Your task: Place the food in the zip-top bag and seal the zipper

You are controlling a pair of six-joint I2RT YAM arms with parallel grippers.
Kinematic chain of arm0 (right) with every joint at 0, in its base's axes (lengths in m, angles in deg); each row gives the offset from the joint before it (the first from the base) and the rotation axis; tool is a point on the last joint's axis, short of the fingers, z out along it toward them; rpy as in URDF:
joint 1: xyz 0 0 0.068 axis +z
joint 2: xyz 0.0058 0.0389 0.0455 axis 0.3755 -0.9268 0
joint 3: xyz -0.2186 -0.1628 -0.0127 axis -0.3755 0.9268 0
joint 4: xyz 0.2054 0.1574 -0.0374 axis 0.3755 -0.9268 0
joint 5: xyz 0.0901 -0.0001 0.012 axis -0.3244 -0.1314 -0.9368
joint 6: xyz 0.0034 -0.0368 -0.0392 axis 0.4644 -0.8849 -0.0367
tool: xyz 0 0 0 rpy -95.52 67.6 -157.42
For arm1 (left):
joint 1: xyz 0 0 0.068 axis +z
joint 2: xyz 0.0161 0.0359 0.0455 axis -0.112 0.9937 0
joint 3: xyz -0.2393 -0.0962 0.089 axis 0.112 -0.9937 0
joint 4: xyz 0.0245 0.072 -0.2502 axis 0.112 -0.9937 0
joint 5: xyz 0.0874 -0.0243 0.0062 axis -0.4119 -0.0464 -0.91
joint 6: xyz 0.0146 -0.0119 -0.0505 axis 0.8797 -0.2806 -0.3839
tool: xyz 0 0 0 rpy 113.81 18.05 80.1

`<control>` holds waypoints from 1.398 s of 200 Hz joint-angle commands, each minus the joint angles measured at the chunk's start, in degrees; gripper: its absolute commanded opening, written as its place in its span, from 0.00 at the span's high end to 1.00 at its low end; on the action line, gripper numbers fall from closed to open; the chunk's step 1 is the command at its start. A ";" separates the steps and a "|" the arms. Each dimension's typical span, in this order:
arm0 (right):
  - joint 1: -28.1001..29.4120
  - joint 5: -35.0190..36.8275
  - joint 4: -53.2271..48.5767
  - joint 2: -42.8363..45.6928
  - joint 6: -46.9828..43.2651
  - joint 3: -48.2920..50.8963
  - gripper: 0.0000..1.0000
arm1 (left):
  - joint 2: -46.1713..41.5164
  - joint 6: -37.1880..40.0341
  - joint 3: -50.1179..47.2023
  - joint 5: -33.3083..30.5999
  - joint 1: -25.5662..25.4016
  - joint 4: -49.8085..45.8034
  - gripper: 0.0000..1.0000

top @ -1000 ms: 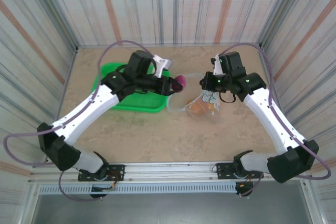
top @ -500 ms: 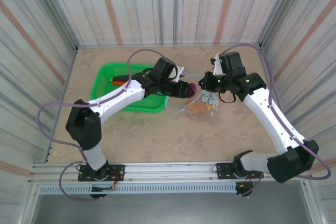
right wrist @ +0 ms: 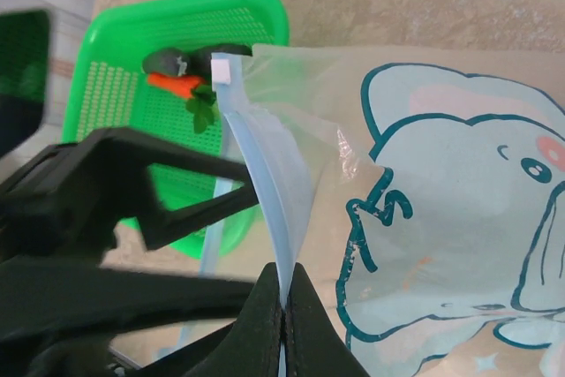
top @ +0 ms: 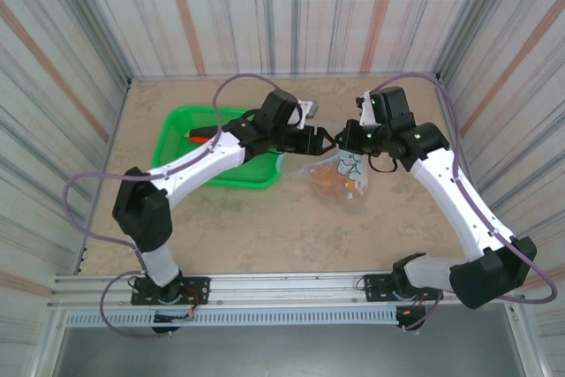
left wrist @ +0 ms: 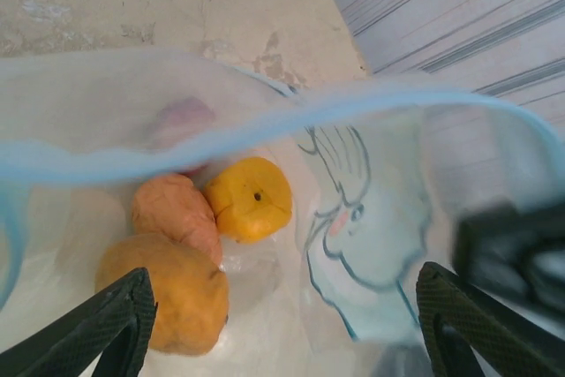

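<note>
The clear zip-top bag [top: 342, 176] with its blue cartoon print [right wrist: 459, 218] lies mid-table. Its mouth is held up by my right gripper [right wrist: 284, 315], shut on the pale blue zipper [right wrist: 265, 183]. My left gripper [top: 322, 141] hovers open at the bag's mouth, its fingers [left wrist: 106, 328] spread wide over the inside. In the bag lie an orange piece [left wrist: 252, 199], a brownish piece [left wrist: 175, 211], a larger orange-brown piece [left wrist: 163, 293] and a dark red-purple piece [left wrist: 181, 121] blurred behind the film. The carrot [right wrist: 177, 85] and the dark eggplant [right wrist: 190, 59] lie in the basket.
The green mesh basket [top: 181, 130] stands left of the bag, under the left arm. Striped walls close the table on three sides. Bare tabletop [top: 265, 227] stretches in front of the bag toward the arm bases.
The left gripper carried the dark red-purple piece rightward to the bag's mouth and opened. The piece now lies inside the bag. The right gripper kept its hold on the zipper.
</note>
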 commanded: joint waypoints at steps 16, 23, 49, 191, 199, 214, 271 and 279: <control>-0.45 1.27 -0.43 1.52 -0.84 0.38 1.00 | -11.35 3.07 -4.21 1.02 0.83 -0.87 0.22; -0.57 1.57 -0.43 1.50 -0.94 0.43 1.00 | -12.64 3.44 -4.64 1.29 1.29 -1.91 0.22; -0.57 2.43 -0.73 1.30 -1.51 0.57 1.00 | -17.33 5.31 -6.19 1.40 3.72 -6.12 0.22; -0.65 3.97 -2.30 -0.10 -4.01 -0.27 1.00 | 11.62 30.57 9.14 -14.92 17.68 -26.73 0.27; -0.64 3.61 -2.13 -0.19 -3.88 -0.19 1.00 | 13.48 30.73 10.33 -14.89 18.09 -26.20 0.27; -0.65 3.38 -2.16 -0.03 -3.82 -0.19 1.00 | 16.50 31.17 12.60 -15.72 18.19 -26.23 0.28; -0.91 3.01 -1.97 0.17 -3.93 -0.06 1.00 | 26.81 32.39 17.51 -16.86 19.27 -28.32 0.29; -0.92 2.79 -1.80 0.38 -3.95 0.23 1.00 | 27.39 32.49 17.43 -17.98 19.26 -28.01 0.29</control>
